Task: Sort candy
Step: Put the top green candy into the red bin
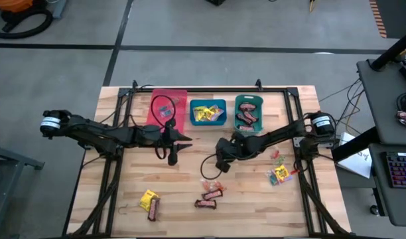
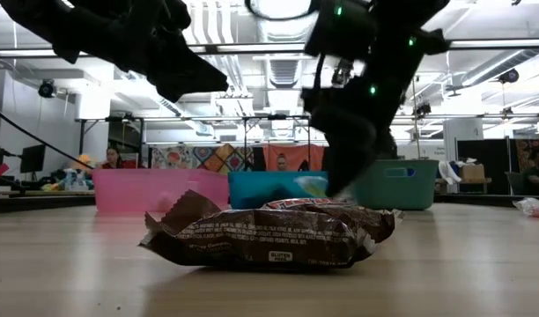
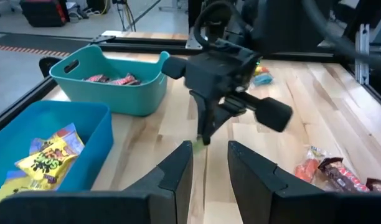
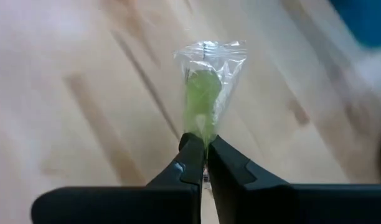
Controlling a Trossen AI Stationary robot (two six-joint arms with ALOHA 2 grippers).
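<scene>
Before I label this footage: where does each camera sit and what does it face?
High: overhead, straight down on both arms and the wooden table.
Low: at table height, past a dark brown wrapped bar toward the bins, arms above.
Left wrist: past the open left claw toward the right arm.
Right wrist: the right claw pinching a clear-wrapped green candy.
Shared: high and left wrist views both show the teal plastic bin.
</scene>
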